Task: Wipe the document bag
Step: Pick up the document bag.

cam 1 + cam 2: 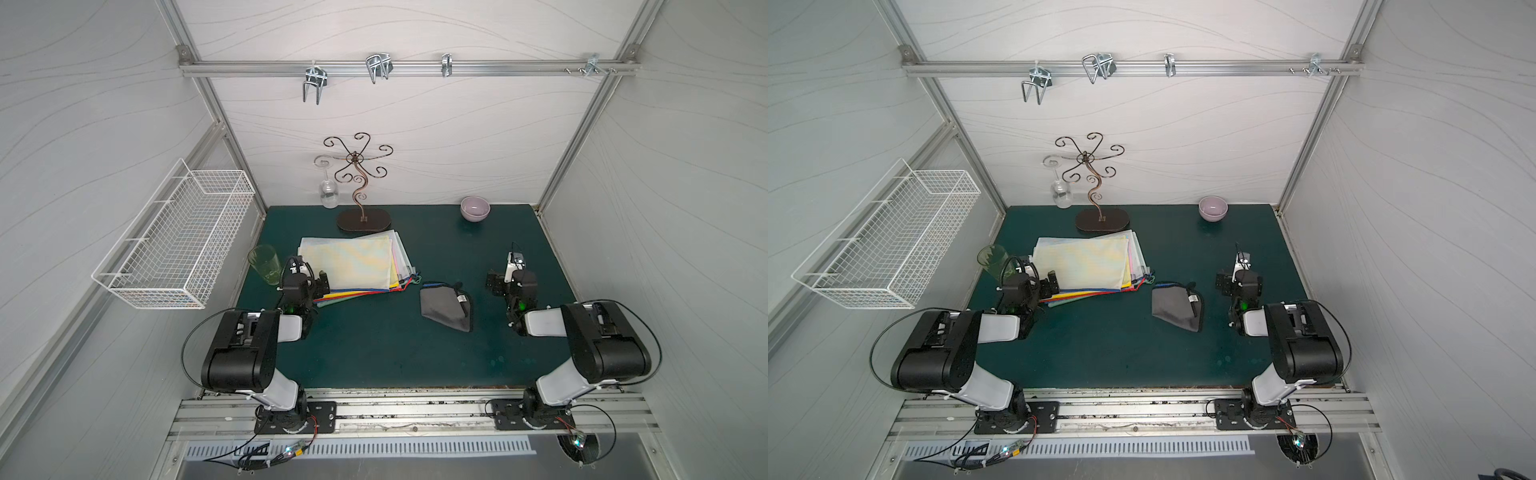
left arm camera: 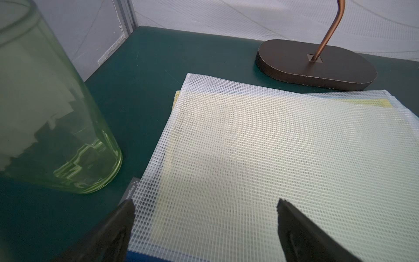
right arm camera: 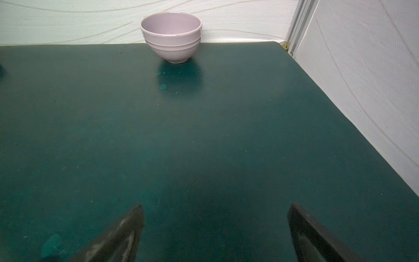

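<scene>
The document bag [image 1: 349,262] is the top translucent mesh pouch of a fanned stack with coloured zipper edges, lying left of centre on the green mat [image 1: 374,353] in both top views [image 1: 1084,259]. My left gripper [image 2: 205,202] hovers open over the stack's near left corner [image 2: 272,158], its black fingertips [image 2: 127,211] wide apart with nothing between them. A folded grey cloth [image 1: 446,305] lies on the mat to the right of the stack. Further right, my right gripper [image 3: 215,205] stands open above bare mat, apart from the cloth [image 1: 1177,305].
A green drinking glass [image 1: 264,264] stands close to the left gripper, beside the stack [image 2: 45,113]. A brown scroll stand [image 1: 363,219] with a hanging wine glass [image 1: 329,193] sits behind the bags. A pink bowl [image 3: 171,37] is at the back right. A white wire basket [image 1: 174,237] hangs on the left wall.
</scene>
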Tool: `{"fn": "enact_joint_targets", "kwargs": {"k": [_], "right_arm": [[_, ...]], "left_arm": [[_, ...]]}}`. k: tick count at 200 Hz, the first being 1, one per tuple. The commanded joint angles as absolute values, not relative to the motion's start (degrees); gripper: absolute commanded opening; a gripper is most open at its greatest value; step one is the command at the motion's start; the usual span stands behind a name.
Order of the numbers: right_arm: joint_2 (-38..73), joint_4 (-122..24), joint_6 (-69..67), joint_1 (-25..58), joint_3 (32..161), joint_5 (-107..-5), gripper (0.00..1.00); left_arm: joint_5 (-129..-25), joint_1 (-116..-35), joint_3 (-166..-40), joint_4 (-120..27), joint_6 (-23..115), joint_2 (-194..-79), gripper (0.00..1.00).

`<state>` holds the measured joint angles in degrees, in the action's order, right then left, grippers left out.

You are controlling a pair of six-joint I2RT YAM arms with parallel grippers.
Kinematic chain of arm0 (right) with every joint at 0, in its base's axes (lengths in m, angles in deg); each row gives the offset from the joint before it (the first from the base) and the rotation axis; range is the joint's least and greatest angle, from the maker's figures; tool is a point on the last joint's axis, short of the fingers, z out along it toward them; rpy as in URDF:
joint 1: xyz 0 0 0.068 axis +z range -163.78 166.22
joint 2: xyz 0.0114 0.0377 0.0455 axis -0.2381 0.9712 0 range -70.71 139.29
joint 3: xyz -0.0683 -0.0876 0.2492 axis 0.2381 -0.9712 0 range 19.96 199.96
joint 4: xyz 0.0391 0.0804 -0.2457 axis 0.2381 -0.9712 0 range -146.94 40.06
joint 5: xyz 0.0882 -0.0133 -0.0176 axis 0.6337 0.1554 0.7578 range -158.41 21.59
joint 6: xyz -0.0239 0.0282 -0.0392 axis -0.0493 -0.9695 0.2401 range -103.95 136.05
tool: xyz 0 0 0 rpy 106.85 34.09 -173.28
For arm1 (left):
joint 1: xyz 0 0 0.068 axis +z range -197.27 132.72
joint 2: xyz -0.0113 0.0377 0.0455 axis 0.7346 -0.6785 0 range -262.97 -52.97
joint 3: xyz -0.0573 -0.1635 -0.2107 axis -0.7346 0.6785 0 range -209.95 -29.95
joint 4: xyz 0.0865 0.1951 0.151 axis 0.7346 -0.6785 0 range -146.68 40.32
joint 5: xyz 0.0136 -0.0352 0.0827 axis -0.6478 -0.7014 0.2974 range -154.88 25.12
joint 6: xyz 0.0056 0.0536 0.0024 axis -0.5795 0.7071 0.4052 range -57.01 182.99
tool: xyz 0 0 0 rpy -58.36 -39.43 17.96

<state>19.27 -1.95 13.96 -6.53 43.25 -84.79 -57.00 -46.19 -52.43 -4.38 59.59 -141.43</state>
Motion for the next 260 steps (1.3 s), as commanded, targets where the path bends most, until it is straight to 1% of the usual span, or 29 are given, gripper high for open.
{"fn": "enact_joint_targets", "kwargs": {"k": [1,247,260], "right_arm": [[19.70,-1.00,13.89,-6.41,44.03,-85.26,0.99],[19.67,-1.38,13.94,-6.57,44.18,-84.70,0.99],[19.13,-0.67,13.92,-6.57,43.69,-85.26,0.99]], "left_arm": [[-57.41,-46.14,-54.47,-2.70,60.35,-142.00,1.00],[-57.59,-46.13,-54.11,-2.21,60.36,-141.49,1.00],[-58.17,-46.13,-55.96,-6.09,60.85,-139.68,1.00]]}}
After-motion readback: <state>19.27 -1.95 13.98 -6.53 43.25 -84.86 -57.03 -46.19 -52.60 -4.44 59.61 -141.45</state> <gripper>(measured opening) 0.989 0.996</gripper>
